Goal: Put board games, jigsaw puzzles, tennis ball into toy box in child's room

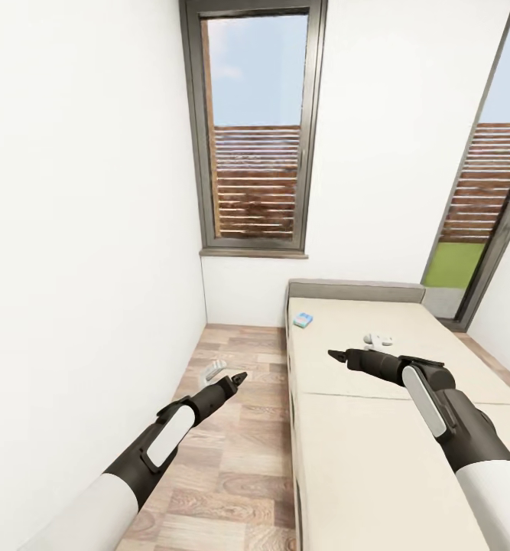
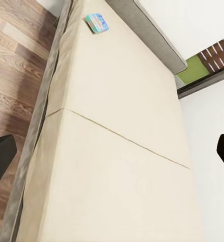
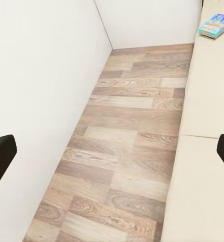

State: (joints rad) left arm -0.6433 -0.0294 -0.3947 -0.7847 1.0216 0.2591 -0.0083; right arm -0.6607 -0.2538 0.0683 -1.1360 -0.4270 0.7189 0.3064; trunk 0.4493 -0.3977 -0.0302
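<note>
The bed point(image 1: 377, 459), with a plain beige mattress and a grey headboard, fills the right half of the head view. A small blue board game box point(image 1: 303, 319) lies flat near the headboard; it appears again in the left wrist view point(image 2: 96, 22) and the right wrist view point(image 3: 216, 24). A small white object point(image 1: 378, 339) further right is part of my right wrist. My left gripper point(image 1: 238, 379) hangs open over the floor beside the bed. Over the mattress my right gripper point(image 1: 336, 354) is open and empty, short of the game box.
A narrow strip of wood-plank floor point(image 1: 232, 459) runs between the white left wall and the bed. A small white item point(image 1: 213, 372) near my left gripper is part of my left wrist. A tall window point(image 1: 256, 130) stands ahead and a glass door point(image 1: 484, 191) at the right.
</note>
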